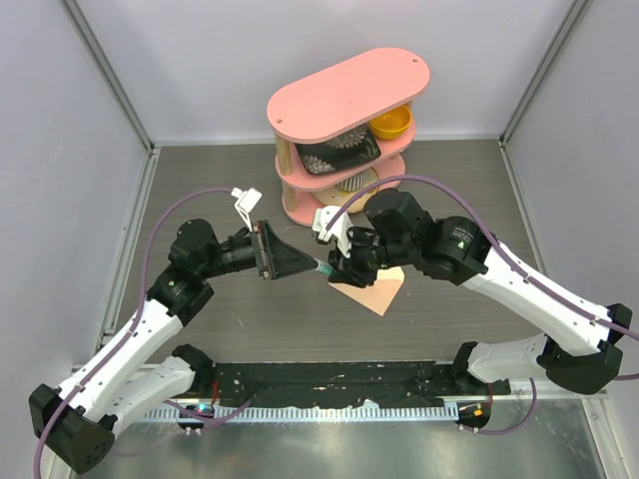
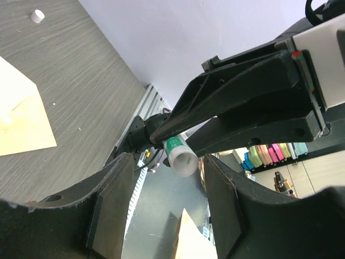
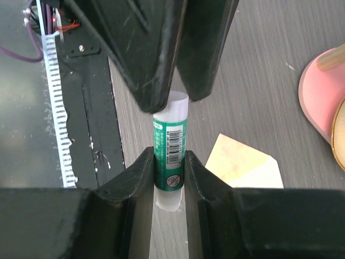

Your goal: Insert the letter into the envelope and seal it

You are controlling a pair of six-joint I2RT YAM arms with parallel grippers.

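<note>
Peach-tan paper, the envelope [image 1: 375, 292], lies flat on the grey wood-grain tabletop [image 1: 230, 329] just right of frame centre in the top view. One corner points toward the lower edge of the frame. Its upper edge is covered by the right end effector [image 1: 335, 269]. The letter cannot be told apart from the envelope in any view. A paler strip along one edge of the paper in the right wrist view is not enough to decide.

Right end effector: closed on a glue stick [image 3: 170, 154], with the fingers clamped on the green-labelled barrel. The stick is held off the tabletop and points toward frame left in the top view.

Left end effector [image 2: 168, 159]: jaws apart, flanking the stick's white end. The left wrist view shows a gap on both sides of that end, wider on the left.

Clearances: both arms meet at frame centre of the top view. A pink shelf unit [image 1: 344, 95] carrying a yellow bowl [image 1: 391, 123] stands close behind them at upper centre. The tabletop runs out to the pale walls [image 1: 60, 150] at frame left and right, and to the black rail [image 1: 329, 384] along the lower edge. A small white cylinder [image 2: 36, 16] sits on the tabletop at the upper left of the left wrist view, well apart from the paper.
</note>
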